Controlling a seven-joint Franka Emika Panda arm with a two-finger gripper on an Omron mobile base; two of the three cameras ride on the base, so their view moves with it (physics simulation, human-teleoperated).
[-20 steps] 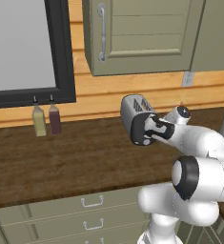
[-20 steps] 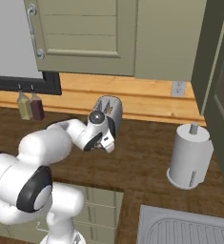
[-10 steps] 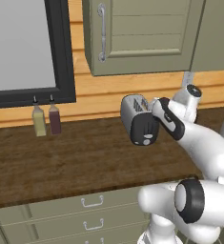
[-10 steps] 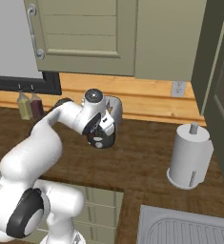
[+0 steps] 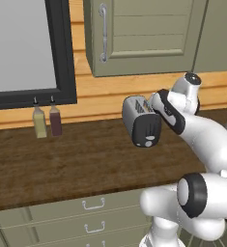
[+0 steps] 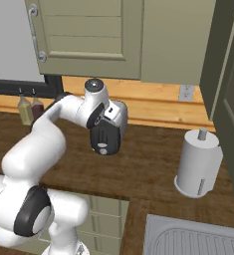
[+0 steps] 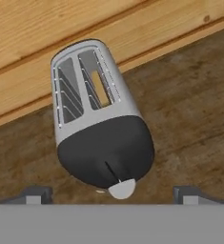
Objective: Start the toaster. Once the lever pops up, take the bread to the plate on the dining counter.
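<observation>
As the left base view shows, the arm has swung up from in front of the toaster (image 5: 141,119) to just above its right side, the lever already pressed down. In the right base view it now arches over the toaster on the table (image 6: 153,169). In the hand view the hand (image 7: 111,194), fingers wide apart and empty, hovers over the black end; bread (image 7: 100,89) sits in one slot.

One toaster (image 5: 141,120), two bottles (image 5: 46,120), one paper-towel roll (image 6: 198,163).
</observation>
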